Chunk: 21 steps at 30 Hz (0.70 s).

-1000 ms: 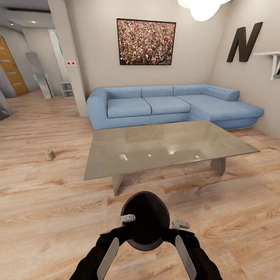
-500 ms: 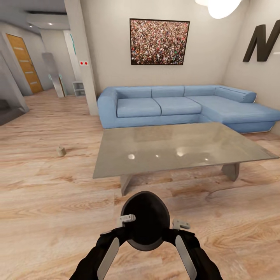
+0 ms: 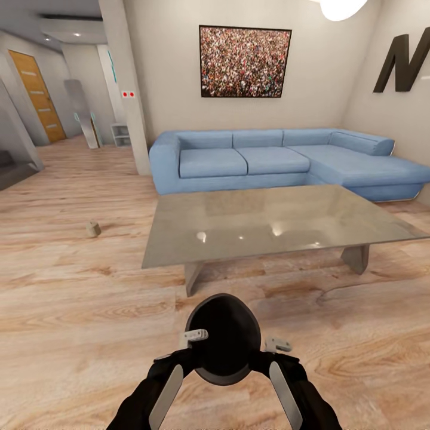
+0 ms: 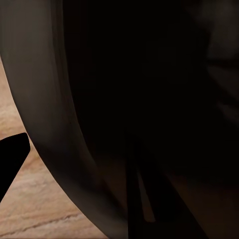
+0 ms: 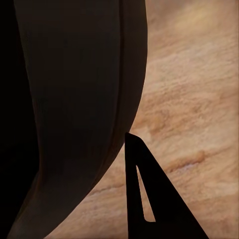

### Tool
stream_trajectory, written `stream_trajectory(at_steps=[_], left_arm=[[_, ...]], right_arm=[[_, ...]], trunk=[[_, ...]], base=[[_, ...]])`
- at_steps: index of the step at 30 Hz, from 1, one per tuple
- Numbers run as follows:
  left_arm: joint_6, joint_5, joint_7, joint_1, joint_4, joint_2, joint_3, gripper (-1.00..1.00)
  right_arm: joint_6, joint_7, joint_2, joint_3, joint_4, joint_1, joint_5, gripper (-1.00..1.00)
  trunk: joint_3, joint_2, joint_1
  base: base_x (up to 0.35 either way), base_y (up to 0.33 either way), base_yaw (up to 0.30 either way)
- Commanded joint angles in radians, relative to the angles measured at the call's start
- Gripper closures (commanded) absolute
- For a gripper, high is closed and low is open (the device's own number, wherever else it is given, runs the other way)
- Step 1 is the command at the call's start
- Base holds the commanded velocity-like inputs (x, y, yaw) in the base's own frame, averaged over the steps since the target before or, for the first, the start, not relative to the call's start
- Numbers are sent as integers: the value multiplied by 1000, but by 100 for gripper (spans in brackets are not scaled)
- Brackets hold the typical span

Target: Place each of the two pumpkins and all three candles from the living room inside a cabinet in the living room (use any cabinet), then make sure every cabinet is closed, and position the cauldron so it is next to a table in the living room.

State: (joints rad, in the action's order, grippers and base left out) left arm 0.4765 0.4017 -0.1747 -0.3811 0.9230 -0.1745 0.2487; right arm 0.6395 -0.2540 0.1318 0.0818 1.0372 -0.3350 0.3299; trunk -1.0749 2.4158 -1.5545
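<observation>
From the head, the cauldron (image 3: 224, 340) hangs pinched between left hand (image 3: 192, 338) and right hand (image 3: 276, 345), the surface (image 3: 269, 221) straight ahead, apart; left wrist shows its wall (image 4: 45, 99); right wrist, its side (image 5: 74, 99) above floor (image 5: 199, 99).

both arms forward, left tool (image 3: 190, 346), right tool (image 3: 272, 352) converging

The camera has swung left and then tipped slightly down: the table (image 3: 269, 224), sofa (image 3: 269, 158) and floor candle (image 3: 92, 229) sit further right in the head view, with more hallway showing. The objects themselves show no displacement.
</observation>
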Motion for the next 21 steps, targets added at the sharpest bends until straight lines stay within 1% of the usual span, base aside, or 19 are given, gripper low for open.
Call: stream_trajectory(at_steps=[1, 12, 19, 21], left_arm=[[-1, 43, -9, -1, 10, 0, 3, 100], [-1, 43, -9, -1, 10, 0, 3, 100], [-1, 43, -9, -1, 10, 0, 3, 100], [-1, 43, -9, -1, 10, 0, 3, 100]], right_arm=[[6, -10, -1, 0, 3, -1, -23, 100], [8, -10, -1, -2, 3, -1, -21, 100], [9, -10, -1, -4, 3, -1, -14, 100], [9, -10, -1, -4, 3, -1, -14, 100]], trunk=[[-4, 8, -4], [-39, 84, -45], [-66, 86, -49], [-66, 86, -49]], base=[[0, 0, 0], [0, 0, 0], [0, 0, 0], [0, 0, 0]])
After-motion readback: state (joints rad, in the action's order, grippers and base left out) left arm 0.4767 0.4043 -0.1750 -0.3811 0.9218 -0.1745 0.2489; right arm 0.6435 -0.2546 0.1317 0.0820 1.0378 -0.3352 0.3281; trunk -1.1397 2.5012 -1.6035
